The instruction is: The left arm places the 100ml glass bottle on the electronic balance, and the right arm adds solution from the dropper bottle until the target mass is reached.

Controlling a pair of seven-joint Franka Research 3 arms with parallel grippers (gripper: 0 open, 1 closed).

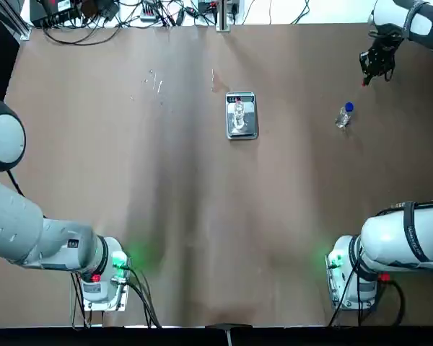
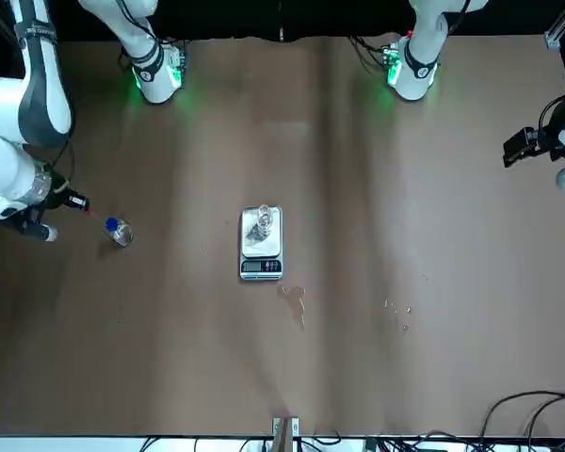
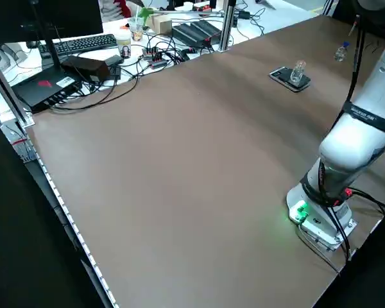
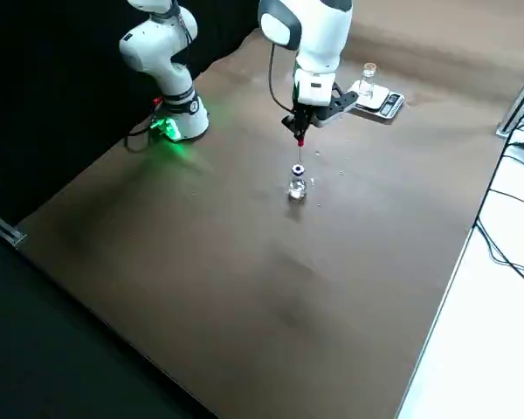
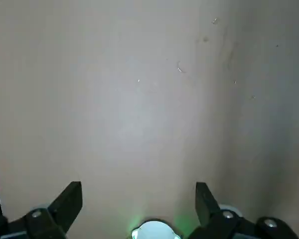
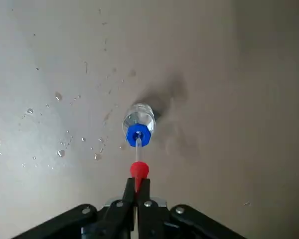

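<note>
Brown tabletop (image 1: 187,216) bears the electronic balance (image 2: 261,250), upright 100ml glass bottle (image 3: 298,73) on its pan. Right gripper (image 6: 138,182) pinches red bulb (image 6: 139,170), vertical tube (image 4: 299,155) apparently meeting upright dropper bottle (image 4: 297,185); left gripper (image 5: 138,189), unseen overhead, hangs fingers apart at left.

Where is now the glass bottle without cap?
In the top view, the glass bottle stands on the pan of the electronic balance, left of the blue-capped dropper bottle.
</note>
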